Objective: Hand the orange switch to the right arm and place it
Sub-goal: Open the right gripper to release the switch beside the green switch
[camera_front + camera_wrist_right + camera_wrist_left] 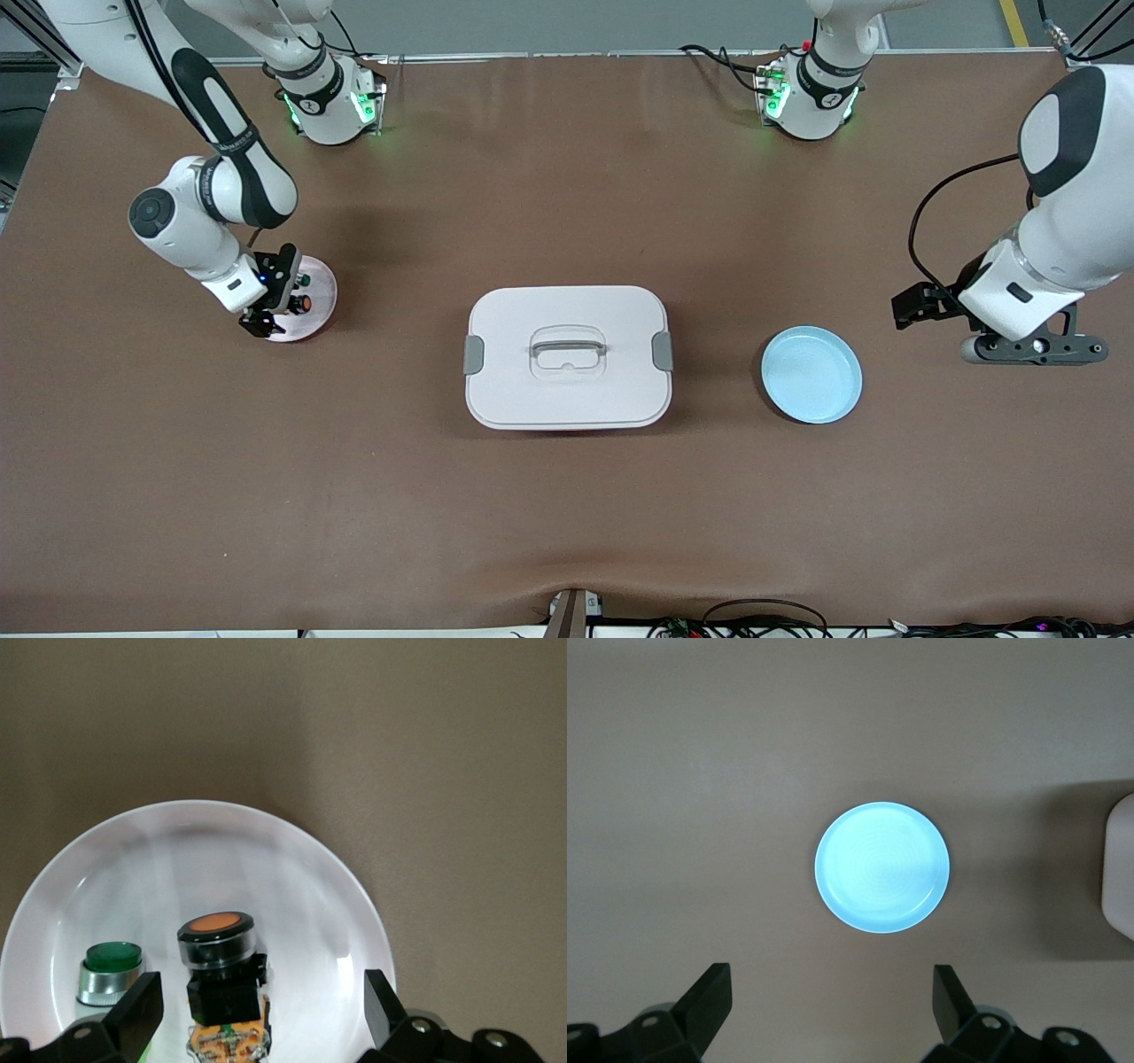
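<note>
Orange switch (215, 943) apparently mid-plate (292, 868), between spread right gripper (257, 1010) fingers, ungrasped.

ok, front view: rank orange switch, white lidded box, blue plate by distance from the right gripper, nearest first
1. orange switch: on the pink plate, right under the open right gripper.
2. white lidded box: mid-table, toward the left arm's end from that plate.
3. blue plate: farthest, at the left arm's end, near the open, waiting left gripper.

Front cam high, whole table (567, 496); wrist cams look down (close).
</note>
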Tool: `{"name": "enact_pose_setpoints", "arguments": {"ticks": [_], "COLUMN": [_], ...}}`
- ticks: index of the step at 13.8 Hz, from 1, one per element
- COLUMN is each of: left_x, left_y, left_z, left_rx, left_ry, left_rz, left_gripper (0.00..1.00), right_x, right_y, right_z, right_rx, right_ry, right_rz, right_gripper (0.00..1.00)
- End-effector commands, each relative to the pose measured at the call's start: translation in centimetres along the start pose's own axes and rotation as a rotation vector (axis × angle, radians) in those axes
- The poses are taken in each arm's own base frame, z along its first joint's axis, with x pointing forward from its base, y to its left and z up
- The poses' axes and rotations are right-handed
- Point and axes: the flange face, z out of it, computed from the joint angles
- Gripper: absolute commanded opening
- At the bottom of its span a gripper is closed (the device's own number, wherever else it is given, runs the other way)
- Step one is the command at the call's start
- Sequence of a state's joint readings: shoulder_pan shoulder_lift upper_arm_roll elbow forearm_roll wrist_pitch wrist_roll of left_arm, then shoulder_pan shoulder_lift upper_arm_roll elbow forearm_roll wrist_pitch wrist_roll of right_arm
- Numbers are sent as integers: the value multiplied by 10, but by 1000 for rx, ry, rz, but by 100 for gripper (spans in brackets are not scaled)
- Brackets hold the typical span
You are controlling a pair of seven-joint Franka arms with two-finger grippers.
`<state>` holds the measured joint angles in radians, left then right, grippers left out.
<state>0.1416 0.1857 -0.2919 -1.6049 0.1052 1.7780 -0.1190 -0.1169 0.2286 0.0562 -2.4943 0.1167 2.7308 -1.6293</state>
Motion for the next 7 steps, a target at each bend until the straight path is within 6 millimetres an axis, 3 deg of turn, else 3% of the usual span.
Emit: {"name": "enact_pose_setpoints", "arguments": {"ticks": [1,7], "left_x": [-11,-26], "left_y": [5,-10], "left_z": [-5,-19], "left_rx": [25,26], "left_ry": [4,-3], "left_rz": [20,37], "left_gripper": [100,100], "right_x": [2,22], "right_y": [19,70], "right_z": [-34,-135], "right_rx": [41,215], "right_ry": [15,-3], "right_rz": [37,200], "right_gripper": [100,100]}}
